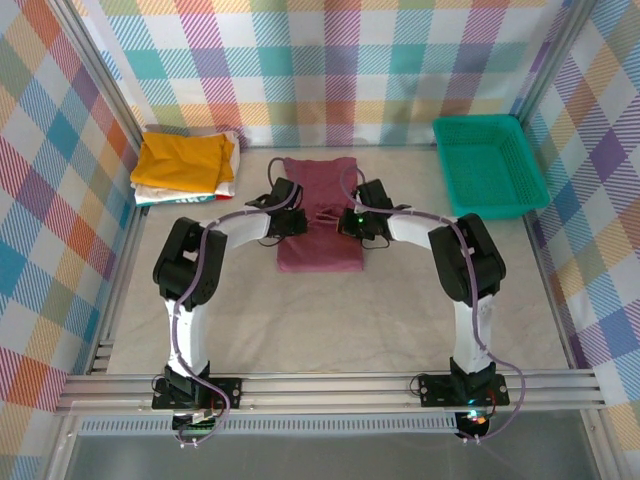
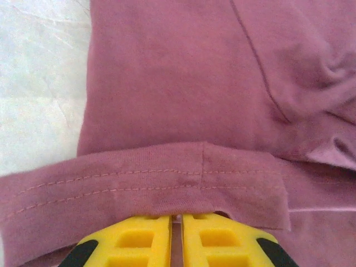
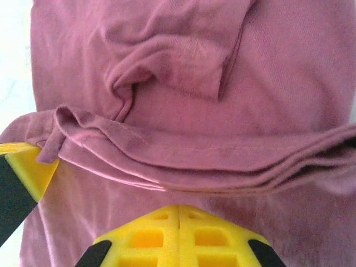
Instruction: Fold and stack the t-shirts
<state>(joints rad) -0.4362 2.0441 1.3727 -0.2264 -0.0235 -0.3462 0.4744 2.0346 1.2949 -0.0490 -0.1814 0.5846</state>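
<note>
A maroon t-shirt (image 1: 320, 240) lies folded into a long strip in the middle of the table. My left gripper (image 1: 292, 222) is at its left edge and my right gripper (image 1: 352, 224) at its right edge. In the left wrist view the left gripper (image 2: 177, 217) is shut on the stitched hem (image 2: 167, 178), which drapes over its yellow fingertips. In the right wrist view the right gripper (image 3: 179, 207) is shut, and a raised fold of several cloth layers (image 3: 211, 161) lies just beyond its tips with no cloth seen between them. Folded mustard-yellow (image 1: 182, 158) and white (image 1: 228, 178) t-shirts are stacked at the back left.
A teal mesh basket (image 1: 490, 165) stands at the back right. Checked cloth walls close in the back and both sides. A yellow finger of the left gripper (image 3: 25, 167) shows at the left edge of the right wrist view. An aluminium rail (image 1: 330, 390) runs along the near edge.
</note>
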